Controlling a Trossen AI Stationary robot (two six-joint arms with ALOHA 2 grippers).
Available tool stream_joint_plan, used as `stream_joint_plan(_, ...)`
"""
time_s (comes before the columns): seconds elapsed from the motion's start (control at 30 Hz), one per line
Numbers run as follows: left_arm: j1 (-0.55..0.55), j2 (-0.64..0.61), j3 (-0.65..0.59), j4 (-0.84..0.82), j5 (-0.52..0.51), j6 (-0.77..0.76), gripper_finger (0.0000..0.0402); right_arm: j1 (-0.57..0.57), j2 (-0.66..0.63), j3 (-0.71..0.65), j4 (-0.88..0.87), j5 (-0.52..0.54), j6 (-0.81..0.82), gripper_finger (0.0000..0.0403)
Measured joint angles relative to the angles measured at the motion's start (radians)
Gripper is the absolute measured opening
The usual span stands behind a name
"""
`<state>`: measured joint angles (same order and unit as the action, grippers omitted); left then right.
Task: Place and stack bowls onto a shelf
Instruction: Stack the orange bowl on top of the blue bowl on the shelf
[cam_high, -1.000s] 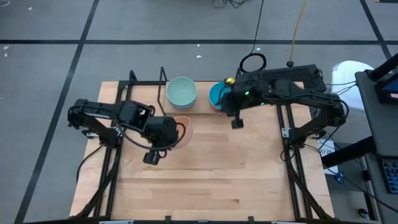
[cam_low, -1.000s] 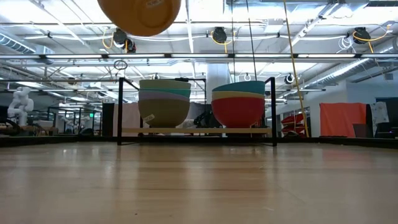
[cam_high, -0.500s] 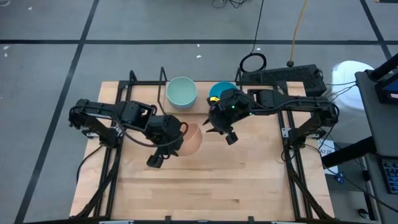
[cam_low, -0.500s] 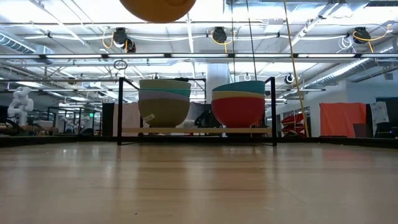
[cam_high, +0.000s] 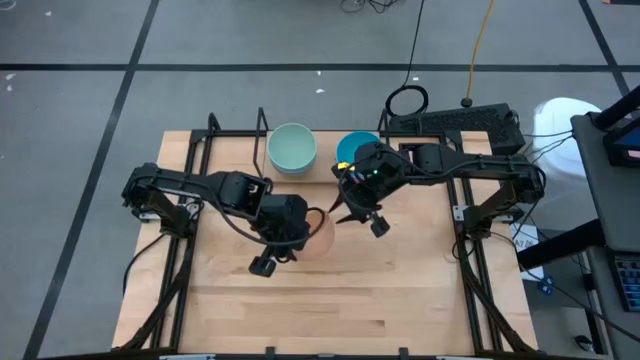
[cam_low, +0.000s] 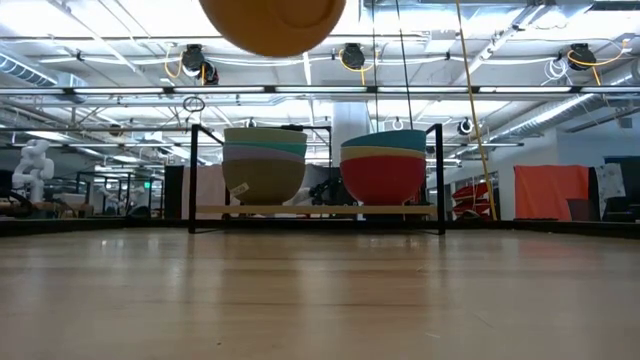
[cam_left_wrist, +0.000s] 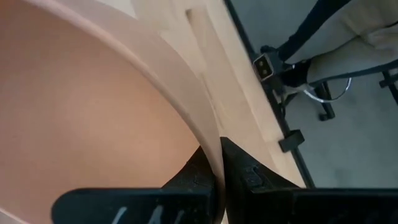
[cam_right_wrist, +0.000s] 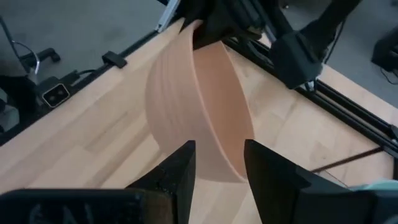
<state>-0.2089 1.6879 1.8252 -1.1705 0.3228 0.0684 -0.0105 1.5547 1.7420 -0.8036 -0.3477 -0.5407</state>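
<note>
Orange bowl (cam_high: 318, 234) is up in the air over mid-table, held by the left gripper (cam_high: 298, 237); fingers (cam_left_wrist: 205, 177) pinch its rim, one inside the wall and one outside. Bowl is tipped on its side, opening facing roughly toward the shelf, axis through its mouth near horizontal. In the low view its rounded underside (cam_low: 272, 24) hangs at the top, well above the tabletop (cam_low: 320, 300).

Right gripper (cam_high: 345, 212) sits just beside the bowl, fingers (cam_right_wrist: 177, 171) spread apart with nothing between them; the bowl's rim (cam_right_wrist: 214, 115) lines up with the gap ahead of them. Can't tell if they touch it.

Shelf (cam_low: 315, 211) stands at the far edge of the table, black wire uprights at each end. Two stacks on it, side by side, apart from each other:
- left stack (cam_low: 264, 165): olive-grey at the bottom, lavender and teal bands above, mint green bowl (cam_high: 292, 148) on top from above.
- right stack (cam_low: 383, 168): red at the bottom, a yellow band, teal-blue bowl (cam_high: 352, 147) on top, partly covered by the right arm in the high view.

Right arm's wrist overhangs the right stack. Table surface between bowl and shelf is bare wood. Black cable loop (cam_high: 406, 100) lies on the floor behind the table.
</note>
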Motion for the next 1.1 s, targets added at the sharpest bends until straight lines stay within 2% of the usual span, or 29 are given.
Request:
stream_joint_plan(0.27,0.001,0.005,0.000,0.026,0.018,0.010,0.0008,0.000,0.009,0.001,0.002,-0.036,-0.002,0.0132)
stream_joint_plan(0.43,0.001,0.006,0.000,0.039,0.018,0.008,0.0008,0.000,0.041,0.002,0.021,-0.121,-0.003,0.0132)
stream_joint_plan(0.6,0.000,0.008,-0.001,0.041,0.025,0.000,0.0008,-0.001,0.085,0.002,0.022,-0.158,-0.003,0.0132)
stream_joint_plan(0.73,-0.001,0.008,-0.002,0.033,0.035,-0.013,0.0008,-0.002,0.122,0.002,0.029,-0.237,-0.003,0.0130)
stream_joint_plan(0.97,-0.002,0.008,-0.002,0.019,0.052,-0.011,0.0008,-0.002,0.144,0.002,0.048,-0.292,-0.006,0.0107)
stream_joint_plan(1.1,0.008,0.008,-0.002,0.004,0.052,0.011,0.0008,-0.002,0.144,0.002,0.060,-0.295,-0.049,0.0077)
